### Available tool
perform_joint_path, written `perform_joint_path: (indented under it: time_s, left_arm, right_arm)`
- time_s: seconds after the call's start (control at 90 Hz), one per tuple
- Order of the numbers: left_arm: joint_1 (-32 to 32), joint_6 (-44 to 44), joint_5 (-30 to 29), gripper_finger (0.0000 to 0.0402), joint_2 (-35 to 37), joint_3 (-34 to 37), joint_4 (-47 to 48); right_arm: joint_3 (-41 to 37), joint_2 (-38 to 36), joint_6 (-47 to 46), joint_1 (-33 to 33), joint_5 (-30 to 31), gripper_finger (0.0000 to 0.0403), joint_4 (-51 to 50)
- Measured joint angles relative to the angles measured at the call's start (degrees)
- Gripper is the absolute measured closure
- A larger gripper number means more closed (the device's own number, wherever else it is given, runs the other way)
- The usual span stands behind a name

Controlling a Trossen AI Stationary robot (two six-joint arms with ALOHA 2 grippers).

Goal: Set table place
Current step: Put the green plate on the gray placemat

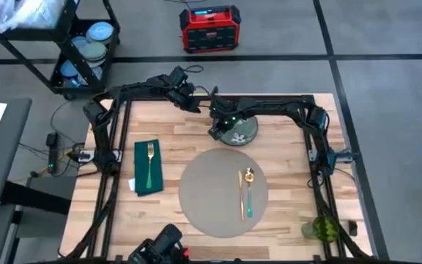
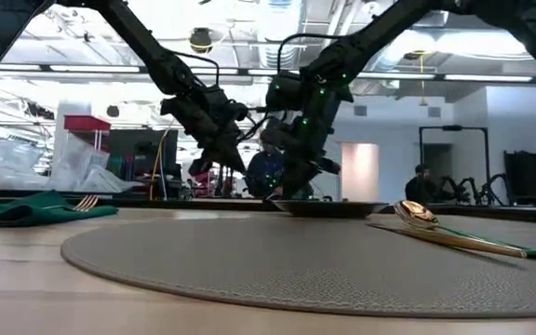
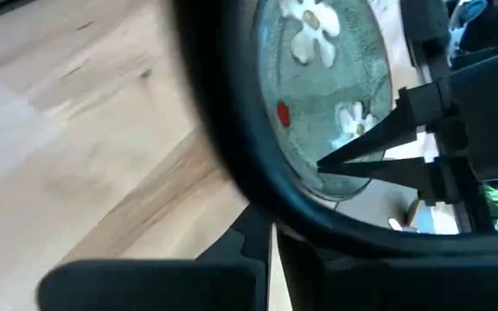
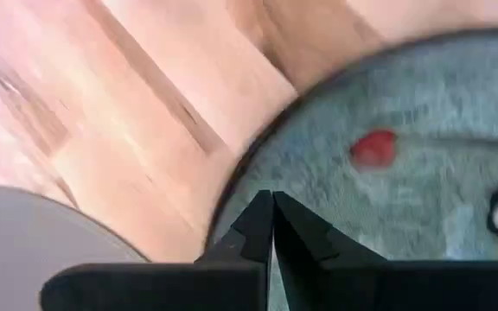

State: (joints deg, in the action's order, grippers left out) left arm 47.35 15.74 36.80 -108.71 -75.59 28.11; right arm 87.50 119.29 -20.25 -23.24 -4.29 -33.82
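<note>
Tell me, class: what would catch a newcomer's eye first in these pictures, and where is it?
Probably the two dark arms meeting at the table's far edge, the right gripper at the rim of a flowered plate and the left gripper close beside it. Next comes the round grey placemat in the middle, with a gold spoon and knife lying on it. To its left, a gold fork rests on a green napkin.

We find no text, label, brand, number or sign that we can read in any of the views. The red and black box (image 1: 209, 28) on the floor beyond the light butcher-block wooden desk (image 1: 168, 123) has a small lit panel on top, but we cannot make out what it shows.
</note>
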Motion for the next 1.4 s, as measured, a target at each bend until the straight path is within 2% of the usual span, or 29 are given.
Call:
perform_joint_path:
  time_s: [0.144,0.256,0.333,0.433,0.556,0.711,0.844,0.911,1.011,1.1,1.189,1.4]
  left_arm:
    - [0.02,5.35,0.18,0.0402,0.0,0.0,-0.72]
    - [-1.39,7.95,2.11,0.0401,0.0,0.0,-4.81]
    - [-3.06,9.68,3.02,0.0399,0.0,0.02,-8.96]
    - [-5.36,11.77,3.59,0.0384,0.02,0.0,-15.84]
    - [-7.71,11.95,3.56,0.0352,0.02,0.0,-19.61]
    - [-8.46,11.57,3.63,0.0302,-0.04,0.0,-19.8]
    - [-8.31,12.66,3.48,0.0264,-0.04,0.0,-18.97]
    - [-7.97,12.32,3.69,0.0248,-0.04,0.0,-15.43]
    - [-6.39,12.0,3.95,0.0228,-0.09,0.15,-7.78]
    - [-5.48,15.14,3.57,0.0217,-0.09,2.14,-7.41]
    - [-5.5,20.93,3.5,0.0213,-0.17,4.84,-10.53]
    - [-6.22,34.22,2.8,0.0212,-0.2,12.0,-28.75]
  right_arm:
    - [-0.08,-5.17,1.13,-0.35,4.98,0.0403,-3.28]
    - [0.09,-10.88,6.1,-2.11,12.05,0.0403,-11.96]
    - [-0.89,-13.36,8.32,-4.09,13.22,0.04,-16.13]
    - [-3.32,-16.51,9.46,-7.57,10.14,0.0377,-20.13]
    - [-9.41,-19.13,8.46,-12.07,5.99,0.0321,-21.42]
    - [-18.99,-22.79,5.38,-16.99,1.67,0.0242,-16.41]
    - [-26.37,-24.22,-0.51,-19.94,-6.81,0.0201,-7.21]
    - [-28.19,-24.67,-1.64,-20.52,-9.28,0.0195,-3.55]
    - [-30.15,-24.49,-1.59,-20.23,-9.31,0.0198,-2.29]
    - [-30.98,-24.48,-1.32,-20.23,-9.33,0.0206,-0.59]
    - [-31.12,-24.48,-0.88,-20.26,-9.3,0.0214,1.12]
    - [-31.12,-24.47,-0.72,-20.22,-9.3,0.0223,4.62]
